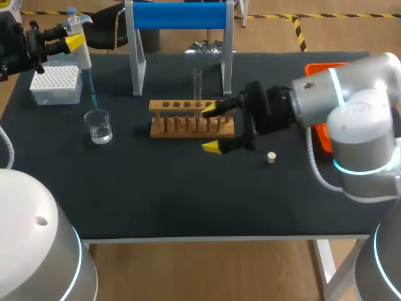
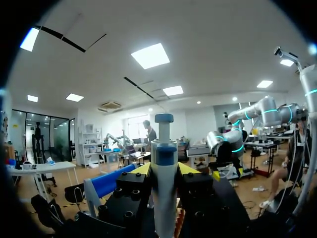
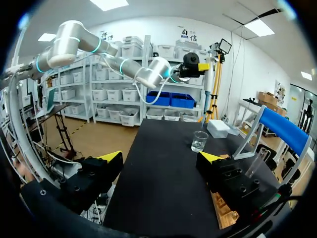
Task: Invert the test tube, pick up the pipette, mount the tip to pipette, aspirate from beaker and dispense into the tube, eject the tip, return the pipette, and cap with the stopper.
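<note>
My left gripper (image 1: 70, 42) is shut on the white pipette (image 1: 80, 47) with a blue plunger, at the far left. The pipette's blue tip (image 1: 91, 93) slants down to the mouth of the glass beaker (image 1: 99, 126), which holds clear liquid. In the left wrist view the pipette (image 2: 164, 178) stands between my left gripper's (image 2: 164, 171) yellow tips. A clear test tube (image 1: 198, 84) stands upright in the wooden rack (image 1: 188, 119). My right gripper (image 1: 212, 129) is open at the rack's right end, holding nothing. The small stopper (image 1: 271, 157) lies on the mat to its right.
A white tip box (image 1: 56, 84) sits at the far left behind the beaker. The stand with a blue bar (image 1: 178, 15) rises behind the rack. An orange tray (image 1: 324, 139) lies under my right arm at the right edge. From the right wrist, the beaker (image 3: 199, 141) stands ahead.
</note>
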